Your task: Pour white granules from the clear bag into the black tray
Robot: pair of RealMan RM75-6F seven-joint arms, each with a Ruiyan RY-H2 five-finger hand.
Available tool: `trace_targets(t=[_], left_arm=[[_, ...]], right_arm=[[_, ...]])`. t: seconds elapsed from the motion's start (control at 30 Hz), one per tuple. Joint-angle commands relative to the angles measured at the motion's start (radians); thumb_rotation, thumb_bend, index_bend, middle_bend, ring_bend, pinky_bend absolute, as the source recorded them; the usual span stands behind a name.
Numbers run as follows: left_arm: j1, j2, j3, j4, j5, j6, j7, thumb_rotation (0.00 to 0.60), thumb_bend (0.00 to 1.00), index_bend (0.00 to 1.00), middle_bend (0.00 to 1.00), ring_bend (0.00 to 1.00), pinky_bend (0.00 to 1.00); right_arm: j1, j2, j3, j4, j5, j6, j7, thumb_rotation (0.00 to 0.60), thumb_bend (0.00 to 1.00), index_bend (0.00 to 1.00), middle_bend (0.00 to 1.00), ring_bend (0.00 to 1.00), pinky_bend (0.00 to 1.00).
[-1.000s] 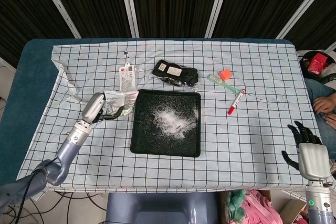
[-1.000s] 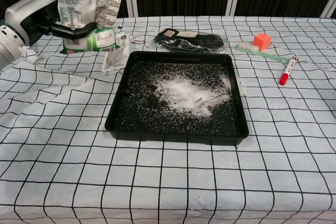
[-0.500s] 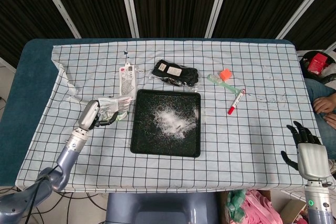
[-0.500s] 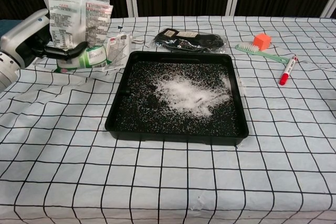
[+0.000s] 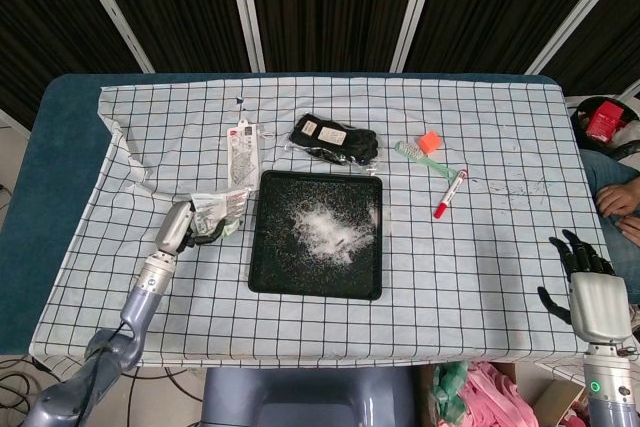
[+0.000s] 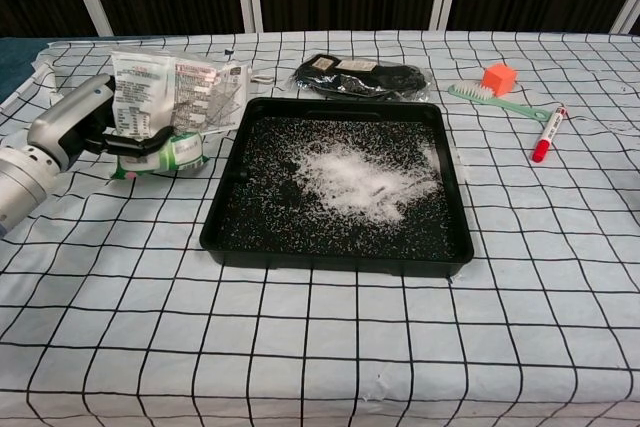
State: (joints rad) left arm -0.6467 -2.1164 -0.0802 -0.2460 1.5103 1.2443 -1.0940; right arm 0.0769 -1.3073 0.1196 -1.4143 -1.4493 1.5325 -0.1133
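the crumpled clear plastic bag with printed labels (image 6: pixel 165 97) sits low over the cloth just left of the square black tray (image 6: pixel 225 222), grasped by the grey left hand (image 6: pixel 85 127). white granules (image 6: pixel 355 179) lie heaped and scattered inside the tray. the table wears a white cloth with a black grid (image 5: pixel 480 267) — a blue underlay (image 5: pixel 50 177) shows along its left edge. dark slatted panels (image 5: pixel 330 2) back the room. the right hand (image 5: pixel 588 287) hangs off the near right corner, fingers spread, empty.
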Motion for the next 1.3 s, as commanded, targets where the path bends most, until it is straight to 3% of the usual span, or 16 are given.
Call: trace_targets(t=[0.03, 0.6, 0.73, 0.83, 1.0, 1.1, 1.3], left_arm=[[-0.016, -0.024, -0.009, 0.031, -0.011, -0.024, -0.002, 0.600, 0.74, 0.50, 0.52, 0.46, 0.65], [-0.070, -0.069, -0.015, 0.068, -0.020, -0.046, 0.035, 0.600, 0.73, 0.49, 0.51, 0.45, 0.65], [-0.074, -0.073, -0.016, 0.069, -0.023, -0.050, 0.037, 0.600, 0.69, 0.48, 0.50, 0.44, 0.63], [-0.070, -0.076, -0.009, 0.075, -0.018, -0.046, 0.055, 0.600, 0.59, 0.40, 0.45, 0.38, 0.57], [-0.058, -0.072, 0.003, 0.070, -0.012, -0.071, 0.075, 0.600, 0.38, 0.26, 0.28, 0.19, 0.36], [-0.053, -0.067, 0.004, 0.060, -0.013, -0.072, 0.077, 0.600, 0.34, 0.18, 0.20, 0.10, 0.25], [-0.019, -0.038, 0.015, 0.019, -0.006, -0.036, 0.080, 0.600, 0.34, 0.14, 0.15, 0.07, 0.25]], right_arm=[[0.000, 0.000, 0.000, 0.001, 0.000, -0.001, 0.001, 0.600, 0.20, 0.19, 0.11, 0.17, 0.34], [0.000, 0.004, 0.001, 0.000, 0.004, -0.004, 0.013, 0.600, 0.20, 0.19, 0.11, 0.17, 0.34], [-0.001, 0.005, 0.004, 0.001, 0.004, 0.001, 0.016, 0.600, 0.20, 0.19, 0.11, 0.17, 0.34], [-0.002, 0.007, 0.006, 0.001, 0.005, 0.004, 0.018, 0.600, 0.20, 0.19, 0.11, 0.17, 0.34], [-0.003, 0.007, 0.007, 0.001, 0.005, 0.007, 0.016, 0.600, 0.20, 0.19, 0.11, 0.17, 0.33], [-0.003, 0.007, 0.007, 0.001, 0.004, 0.008, 0.015, 0.600, 0.20, 0.19, 0.11, 0.17, 0.33], [-0.004, 0.005, 0.008, 0.001, 0.003, 0.012, 0.011, 0.600, 0.20, 0.19, 0.11, 0.17, 0.33]])
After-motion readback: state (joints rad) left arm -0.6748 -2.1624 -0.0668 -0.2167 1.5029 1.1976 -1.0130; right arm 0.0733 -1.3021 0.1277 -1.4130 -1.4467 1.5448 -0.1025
